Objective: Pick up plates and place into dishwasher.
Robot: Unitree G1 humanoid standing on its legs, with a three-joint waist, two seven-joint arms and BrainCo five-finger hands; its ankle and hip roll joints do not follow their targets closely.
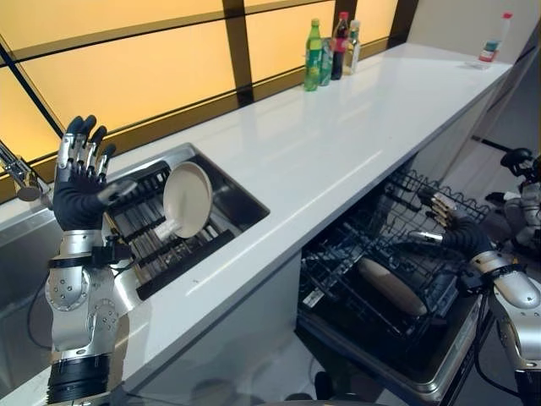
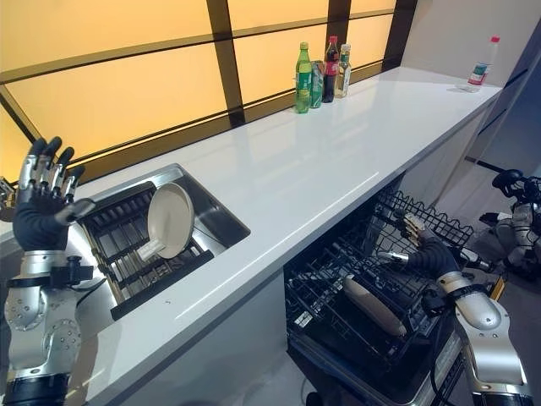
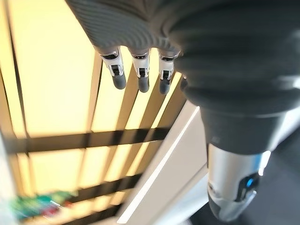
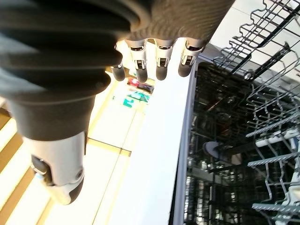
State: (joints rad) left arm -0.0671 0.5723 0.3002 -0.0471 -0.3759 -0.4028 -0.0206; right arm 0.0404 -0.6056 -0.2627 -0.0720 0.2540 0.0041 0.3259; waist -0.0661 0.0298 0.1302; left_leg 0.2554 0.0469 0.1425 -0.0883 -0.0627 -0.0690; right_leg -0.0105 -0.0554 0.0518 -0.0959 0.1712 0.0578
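Plates are in two places. One cream plate stands on edge in the dark slatted rack inside the steel sink, leaning back, its face turned toward the counter. A second plate lies tilted in the lower wire rack of the open dishwasher, which sits below the counter's front edge with its rack pulled out.

Left hand is raised above the near end of the sink, well apart from the cream plate, palm facing away, fingers straight and spread, thumb out to the side, holding nothing. The left wrist view looks past the same straight fingers toward the glowing amber wall panels.

Right hand hovers over the far side of the dishwasher rack, above and beyond the plate lying there, not touching it. Its fingers are loosely extended and hold nothing.

White counter runs from the sink toward the far corner. A cluster of bottles, one green and others darker, stands at the back against the amber panels and their dark frame bars. One more small bottle with a red cap stands at the far end of the counter.
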